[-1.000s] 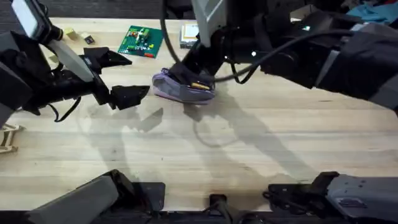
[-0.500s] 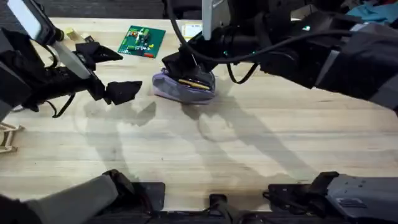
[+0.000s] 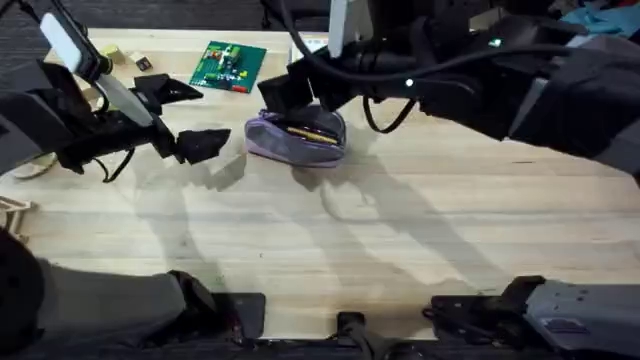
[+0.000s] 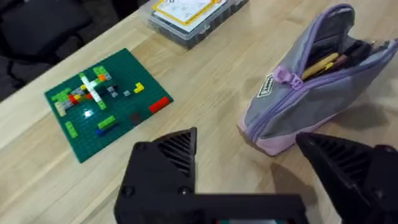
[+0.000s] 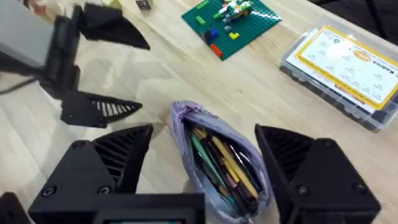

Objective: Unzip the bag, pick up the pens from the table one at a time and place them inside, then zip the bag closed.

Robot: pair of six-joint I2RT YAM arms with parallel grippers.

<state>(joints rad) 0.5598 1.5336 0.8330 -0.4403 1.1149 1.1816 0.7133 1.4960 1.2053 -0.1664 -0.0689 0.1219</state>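
Lying unzipped toward the far middle of the tabletop [image 3: 400, 250], the bag [image 3: 296, 137] gapes along its top, and the pens [image 5: 219, 163] inside it show as yellow, green and dark sticks packed lengthwise. Its purple zipper pull [image 4: 281, 76] hangs at the end that faces the left arm, above a small label on the grey side panel.

The right gripper [image 5: 204, 165] hovers directly over the open bag with its fingers [image 5: 118, 152] spread wide, one on each side of the pouch and neither touching it. The left gripper [image 3: 193, 118] sits just beside the bag on the left-arm side, its fingers [image 4: 171, 155] also spread apart and holding nothing; the bag's zipper end lies near the gap between them.

Farther back on the tabletop rest a green building-brick plate [image 3: 227, 65] studded with small coloured pieces and a clear plastic parts box [image 5: 342, 62] with a yellow-and-white label, both well apart from the bag.
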